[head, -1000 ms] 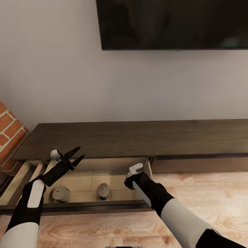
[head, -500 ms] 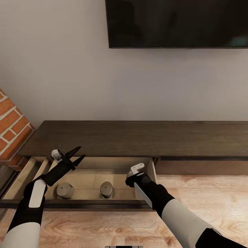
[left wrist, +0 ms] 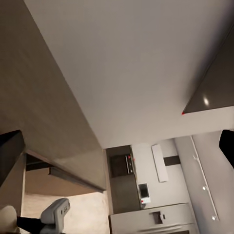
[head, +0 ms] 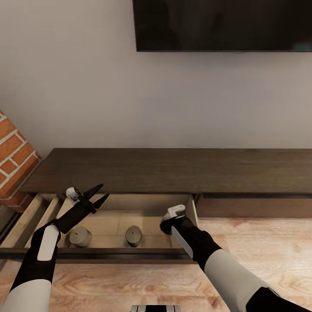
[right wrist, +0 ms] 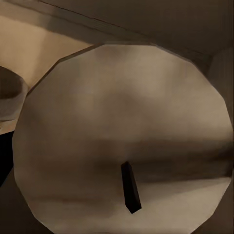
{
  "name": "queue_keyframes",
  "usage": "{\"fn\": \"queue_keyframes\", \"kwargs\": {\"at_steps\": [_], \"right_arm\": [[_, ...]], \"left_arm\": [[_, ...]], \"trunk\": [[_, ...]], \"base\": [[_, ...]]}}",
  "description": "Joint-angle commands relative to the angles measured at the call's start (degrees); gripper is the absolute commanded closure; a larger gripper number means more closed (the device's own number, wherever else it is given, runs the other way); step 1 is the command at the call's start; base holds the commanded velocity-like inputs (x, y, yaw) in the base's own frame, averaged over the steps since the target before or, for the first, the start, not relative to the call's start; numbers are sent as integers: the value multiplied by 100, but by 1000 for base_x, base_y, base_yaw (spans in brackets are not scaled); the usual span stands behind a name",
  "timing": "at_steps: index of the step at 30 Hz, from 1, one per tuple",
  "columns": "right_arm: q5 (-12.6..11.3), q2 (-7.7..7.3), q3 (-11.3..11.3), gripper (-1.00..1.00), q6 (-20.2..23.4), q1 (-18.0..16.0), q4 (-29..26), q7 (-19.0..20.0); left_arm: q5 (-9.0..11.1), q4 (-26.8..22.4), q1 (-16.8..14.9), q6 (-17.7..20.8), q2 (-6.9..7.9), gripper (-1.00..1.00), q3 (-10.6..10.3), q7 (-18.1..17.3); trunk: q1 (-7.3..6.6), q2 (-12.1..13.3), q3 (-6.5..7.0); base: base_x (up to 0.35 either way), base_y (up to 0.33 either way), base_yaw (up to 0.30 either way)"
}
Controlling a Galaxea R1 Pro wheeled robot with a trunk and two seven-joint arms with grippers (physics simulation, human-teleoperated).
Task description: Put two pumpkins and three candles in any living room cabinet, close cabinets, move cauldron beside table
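head view, lower left of frame: low dark cabinet (head: 173,171) with one drawer (head: 117,255) pulled out, pale lining showing. two candles lying/standing inside on the drawer floor, one at left (head: 80,237), one near centre (head: 133,235), apart from each other. second opened drawer edge (head: 26,225) at far left, beside brick fireplace (head: 13,160).

left gripper (head: 98,196) raised over drawer's back-left part, fingers spread apart, nothing between them, released. right gripper (head: 164,225) dipped into drawer's right end next to the side wall; fingertips hidden behind wrist in head view, so can't tell from there whether spread or clenched.

right wrist view adds what head view lacks: third candle (right wrist: 122,146) very close up, flat pale top with short dark wick, centred in frame. edge of another candle (right wrist: 9,97) at left edge of frame, beige drawer lining (right wrist: 53,48) behind. fingers not visible here either, so grasp on candle can't be confirmed.

left wrist view: looks along cabinet top (left wrist: 39,107) and plain wall (left wrist: 136,63), dark tv underside (left wrist: 214,92) at right, distant kitchen units and fridge (left wrist: 156,219) at bottom centre. dark fingertips at left and right frame edges, wide apart. white bit of right wrist (left wrist: 54,214) at bottom left.

head view upper right: wall-mounted tv (head: 221,24) above cabinet. wood floor (head: 260,242) lower right. right forearm blocks drawer's right corner.
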Motion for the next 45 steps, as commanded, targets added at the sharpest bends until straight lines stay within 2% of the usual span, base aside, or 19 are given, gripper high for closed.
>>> {"fn": "queue_keyframes", "kwargs": {"at_steps": [1, 10, 12, 16, 18, 20, 23, 24, 27, 28, 31, 35, 40, 45], "right_arm": [[-16, 5, -92, 100, -3, 0, 11, -4], [-10, 0, -745, 100, 7, 0, 159, -30], [-11, -2, -807, 100, 38, 0, 160, -35], [-18, 12, -838, 100, 93, -8, 245, -42], [-18, 18, -840, 100, 129, -67, 512, -43], [-22, 36, -841, 100, 196, -302, 912, -43], [-20, 167, -841, 100, 226, -1016, 1945, -38], [-18, 178, -841, 100, 217, -1071, 2030, -43], [8, 212, -841, 100, 183, -1149, 2143, -188], [21, 245, -841, 100, 136, -1164, 2147, -375], [18, 266, -841, 100, 107, -1169, 2147, -442], [17, 266, -841, 100, 69, -1169, 2142, -429], [10, 266, -838, 100, -324, -1168, 2147, -378], [11, 266, -841, 100, -423, -1164, 2149, -54]], "left_arm": [[2, -2, -2, 1, 0, -100, 0, -2], [2, -7, -2, 1, 0, -100, 0, -2], [2, -7, -1, 1, 0, -100, 0, 0], [2, -1, -1, 1, 0, -100, -3, 1], [2, -3, -1, 0, 0, -100, -3, 1], [2, -5, 0, 1, 0, -100, -1, 1], [2, -7, 0, 1, 0, -100, -6, 1], [2, -7, 0, 1, 0, -100, -4, 1], [2, -7, -1, 1, -6, -100, -8, 1], [2, -3, -1, -1, -8, -100, -9, 1], [2, 7, -2, -4, -8, -100, -9, 1], [2, 15, -1, -7, -8, -100, -9, 1], [2, 16, -1, -7, -8, -100, -9, 1], [2, 17, 0, -7, -8, -100, -9, 1]], "trunk": [[22, -42, -18], [220, -403, -180], [264, -483, -216], [352, -643, -288], [396, -723, -324], [440, -804, -359], [506, -924, -413], [528, -964, -431], [593, -1084, -485], [615, -1125, -503], [681, -1245, -557], [769, -1405, -629], [879, -1606, -719], [958, -1744, -815]], "base": [[0, 0, 0], [0, 0, 0], [0, 0, 0], [0, 0, 0], [0, 0, 0], [0, 0, 0], [0, 0, 0], [0, 0, 0], [0, 0, 0], [0, 0, 0], [0, 0, 0], [0, 0, 0], [0, 0, 0], [0, 0, 0]]}}
